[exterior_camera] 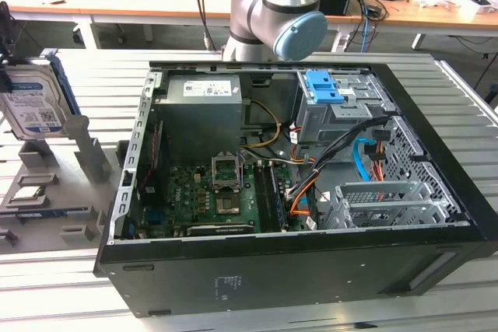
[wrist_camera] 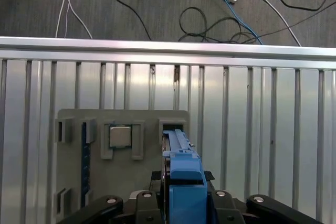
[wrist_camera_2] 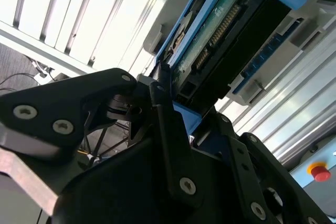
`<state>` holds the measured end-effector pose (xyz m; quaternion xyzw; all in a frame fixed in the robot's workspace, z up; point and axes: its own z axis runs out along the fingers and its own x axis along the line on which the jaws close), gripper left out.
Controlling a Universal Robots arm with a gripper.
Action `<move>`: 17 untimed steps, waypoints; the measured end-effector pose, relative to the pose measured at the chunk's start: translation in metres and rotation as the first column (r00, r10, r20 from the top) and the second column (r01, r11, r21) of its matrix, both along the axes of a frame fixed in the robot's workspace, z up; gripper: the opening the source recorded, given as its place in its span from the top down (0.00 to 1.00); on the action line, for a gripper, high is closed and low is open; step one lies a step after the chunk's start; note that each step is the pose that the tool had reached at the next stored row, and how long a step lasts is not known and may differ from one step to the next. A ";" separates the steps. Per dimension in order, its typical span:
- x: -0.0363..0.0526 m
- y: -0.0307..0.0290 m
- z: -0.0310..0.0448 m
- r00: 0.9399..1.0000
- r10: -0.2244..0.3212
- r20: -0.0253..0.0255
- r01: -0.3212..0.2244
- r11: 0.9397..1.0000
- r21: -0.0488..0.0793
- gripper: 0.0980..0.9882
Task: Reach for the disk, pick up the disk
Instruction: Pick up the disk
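The disk (exterior_camera: 33, 103) stands upright on edge at the exterior view's far left, over the grey parts holder (exterior_camera: 54, 200); its blue-and-white label faces the camera. In the first wrist view I look along its blue side rail (wrist_camera: 184, 174), which runs from a slot in the holder (wrist_camera: 172, 127) back between the black fingers. My gripper (wrist_camera: 184, 203) is shut on the disk. In the second wrist view the disk's green circuit board (wrist_camera_2: 210, 40) shows, with a black finger (wrist_camera_2: 160, 95) pressed to its edge. I cannot tell whether its lower edge still sits in the slot.
An open black computer case (exterior_camera: 311, 192) lies across the slatted metal table, with a blue caddy (exterior_camera: 323, 87) on its drive cage. The arm's elbow joint (exterior_camera: 280, 13) hangs behind it. A processor chip (wrist_camera: 120, 136) sits in the holder. Cables lie on the floor (wrist_camera: 210, 14).
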<state>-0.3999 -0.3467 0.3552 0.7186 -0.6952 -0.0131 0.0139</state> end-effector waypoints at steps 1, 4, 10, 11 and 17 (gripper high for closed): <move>0.0000 0.0000 0.0010 1.000 0.000 0.000 0.000 1.000 0.000 0.70; 0.0001 0.0000 0.0059 1.000 0.000 0.000 0.000 1.000 0.000 0.70; 0.0001 0.0001 0.0144 1.000 0.000 0.000 0.000 1.000 0.000 0.70; 0.0001 0.0001 0.0157 1.000 0.000 0.000 0.000 1.000 0.000 0.70; 0.0002 0.0001 0.0264 1.000 0.000 0.000 0.000 1.000 0.000 0.70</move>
